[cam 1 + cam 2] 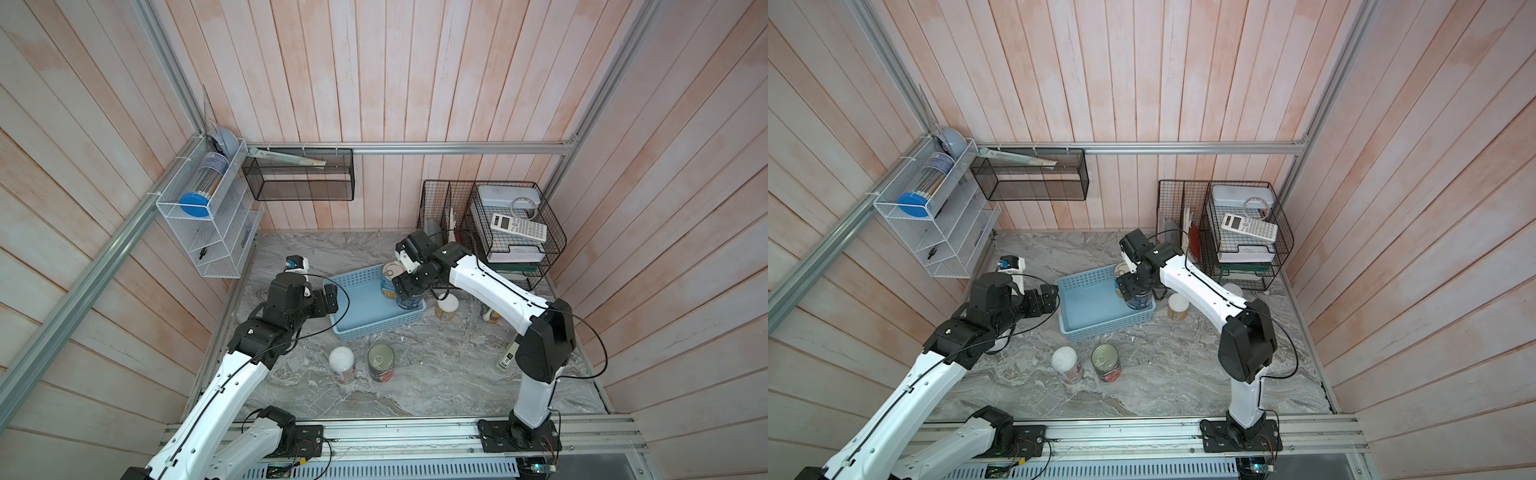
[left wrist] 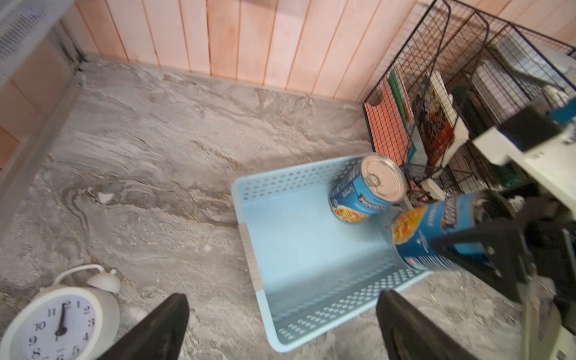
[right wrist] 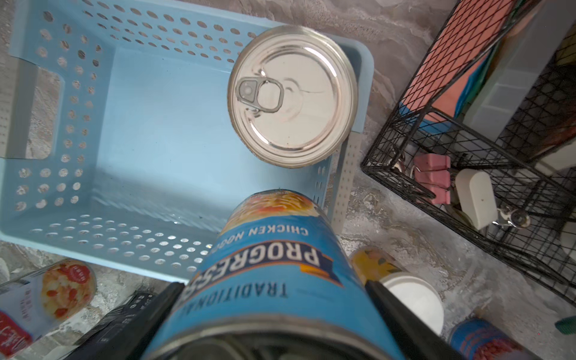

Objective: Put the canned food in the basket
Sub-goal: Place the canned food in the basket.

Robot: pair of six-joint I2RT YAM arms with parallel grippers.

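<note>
Though illegible overhead, held can (image 3: pixel 265 280) wrist-legible.

Basket (image 3: pixel 134 31): smooth light-blue plastic, slight sheen. Pull-tab lid (image 3: pixel 291 96) of can inside: bright glossy metal. Held can (image 3: pixel 274 280): glossy printed label. Worktop (image 2: pixel 156 140): grey marbled stone look, matt. Walls (image 1: pixel 415 83): pale wood planks, matt. Organiser (image 2: pixel 436 78): thin black metal wire.

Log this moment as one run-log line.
right jaws: shut on blue-labelled metal can over light-blue perforated plastic basket | left jaws: open, empty | in basket: second blue-labelled can
</note>
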